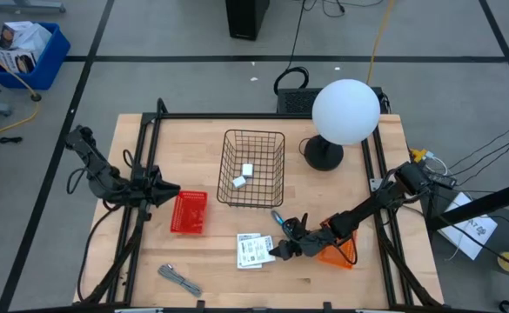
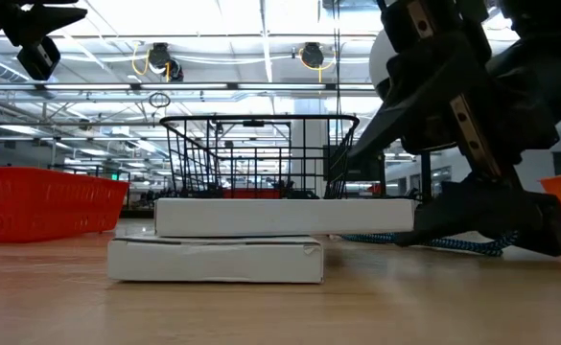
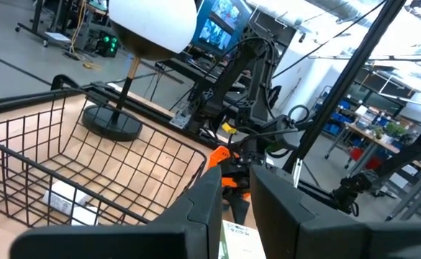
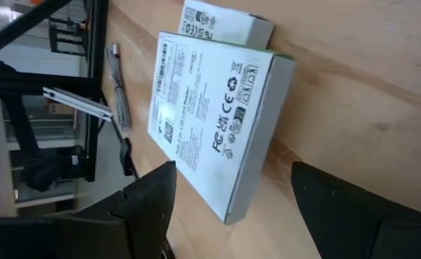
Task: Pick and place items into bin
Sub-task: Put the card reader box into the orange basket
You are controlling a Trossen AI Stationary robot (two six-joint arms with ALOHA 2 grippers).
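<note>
Right gripper [image 1: 280, 253] sits just beside the white card packets [image 1: 252, 250], near the wire basket [image 1: 252, 168].

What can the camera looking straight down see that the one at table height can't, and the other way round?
Only the high view shows the two white blocks inside the wire bin, the grey cable, the whole lamp and the left gripper waiting beside the red tray. Only the low view shows how thick the packets are, stacked one on the other. Both show the bin, red tray, packets and the open right gripper at the packets.
</note>
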